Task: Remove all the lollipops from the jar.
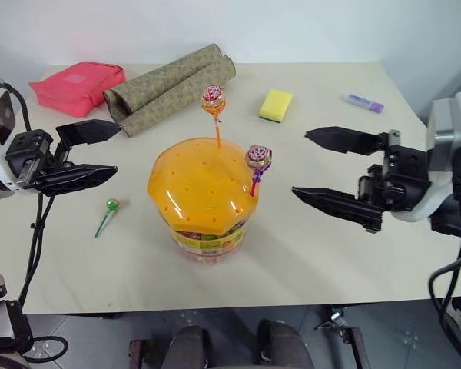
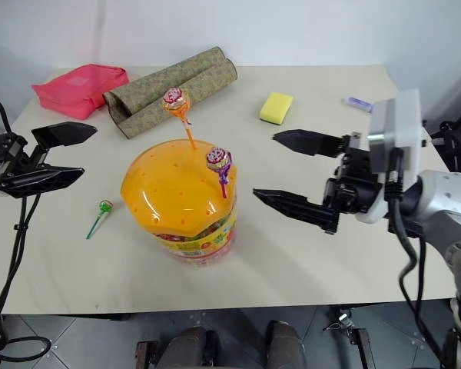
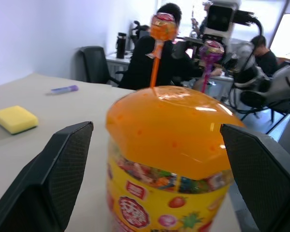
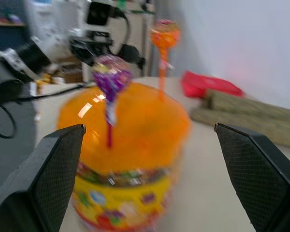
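The jar (image 1: 202,192) stands mid-table, a clear tub with a domed orange lid and yellow label. Two lollipops stick up from the lid's holes: one on an orange stick (image 1: 213,101) and one on a purple stick (image 1: 258,158) nearer the right edge. A third lollipop, on a green stick (image 1: 107,211), lies on the table left of the jar. My left gripper (image 1: 98,153) hovers open at the jar's left, pointing toward it. On the other side my right gripper (image 1: 320,164) is open and aimed at the purple-stick lollipop, a short gap away. Nothing is held.
Two rolled patterned mats (image 1: 169,87) and a red pouch (image 1: 77,86) lie at the back left. A yellow sponge (image 1: 276,104) and a purple marker (image 1: 364,102) sit at the back right. In the left wrist view, people and office chairs (image 3: 94,63) appear beyond the table.
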